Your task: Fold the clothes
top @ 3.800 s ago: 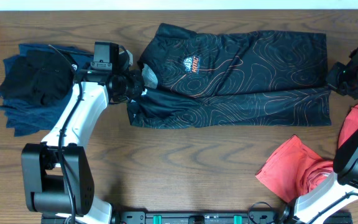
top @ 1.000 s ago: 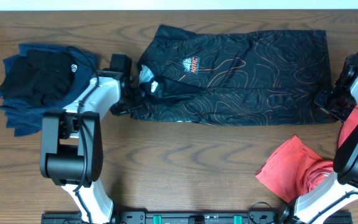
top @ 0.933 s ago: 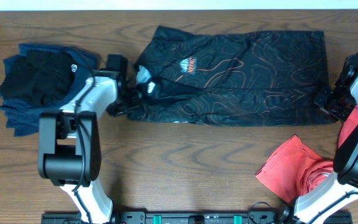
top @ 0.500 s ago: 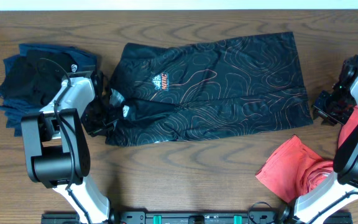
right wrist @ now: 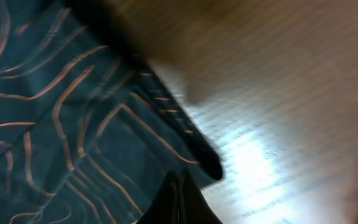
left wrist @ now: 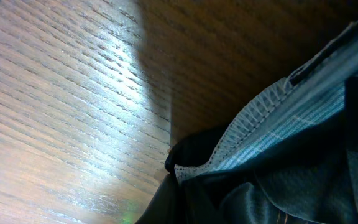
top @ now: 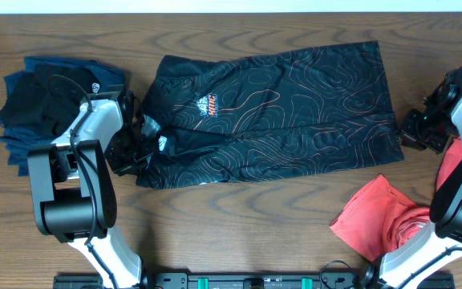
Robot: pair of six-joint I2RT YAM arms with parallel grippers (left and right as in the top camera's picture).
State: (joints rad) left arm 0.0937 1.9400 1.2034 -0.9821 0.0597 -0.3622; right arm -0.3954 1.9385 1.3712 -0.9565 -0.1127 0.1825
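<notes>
The black sports shirt (top: 295, 104), with orange contour lines and an orange chest logo, lies spread across the table's middle. My left gripper (top: 139, 151) is at its left edge by the collar and is shut on the cloth. In the left wrist view the grey mesh collar lining (left wrist: 260, 124) fills the right side and the dark fingers (left wrist: 185, 208) are buried in black cloth. My right gripper (top: 410, 135) sits at the shirt's lower right corner. In the right wrist view its fingers (right wrist: 179, 190) are pressed together over the hem corner (right wrist: 73, 124).
A pile of navy and black garments (top: 46, 104) lies at the far left beside my left arm. A red garment (top: 383, 217) lies at the front right, and more red cloth (top: 459, 156) is under my right arm. Bare wood table (top: 239, 233) runs along the front.
The black shirt has slid left and a little toward the front, dragged by my left gripper. My right gripper stayed near the right edge, then shifted slightly toward the shirt's corner.
</notes>
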